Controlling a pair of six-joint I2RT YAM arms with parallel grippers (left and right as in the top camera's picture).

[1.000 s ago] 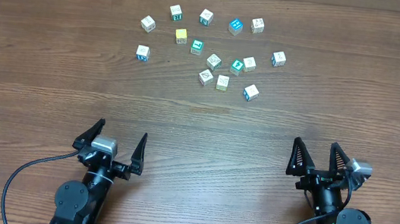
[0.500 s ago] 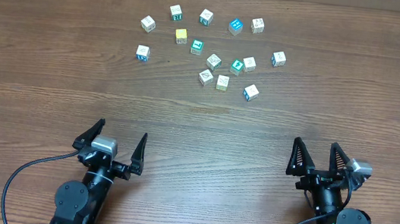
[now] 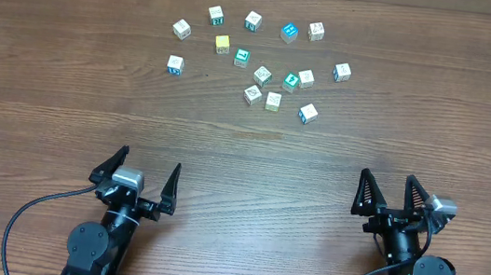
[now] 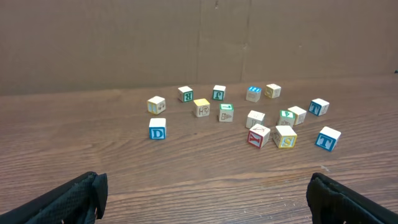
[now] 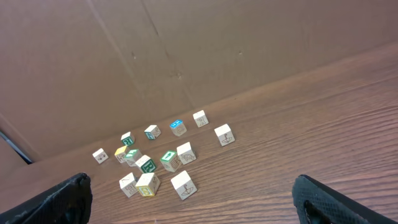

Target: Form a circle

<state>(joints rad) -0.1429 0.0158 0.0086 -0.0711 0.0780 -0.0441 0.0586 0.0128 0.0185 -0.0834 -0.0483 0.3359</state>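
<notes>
The left gripper [image 3: 148, 165] stands well apart from the yellow block [image 3: 222, 43], toward the near edge of the table [image 3: 36, 84] and a little to its left. Its jaws are spread wide and hold nothing. The lettered blocks [image 3: 262, 76] lie scattered around the yellow block, mostly to its right, not in a circle. The right gripper [image 3: 387, 188] is far right of the yellow block, also fully spread and empty.

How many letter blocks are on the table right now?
15 blocks, all at the table's far middle: five in the far arc, one left, one right, five inside, three on the near side. None seems hidden.
</notes>
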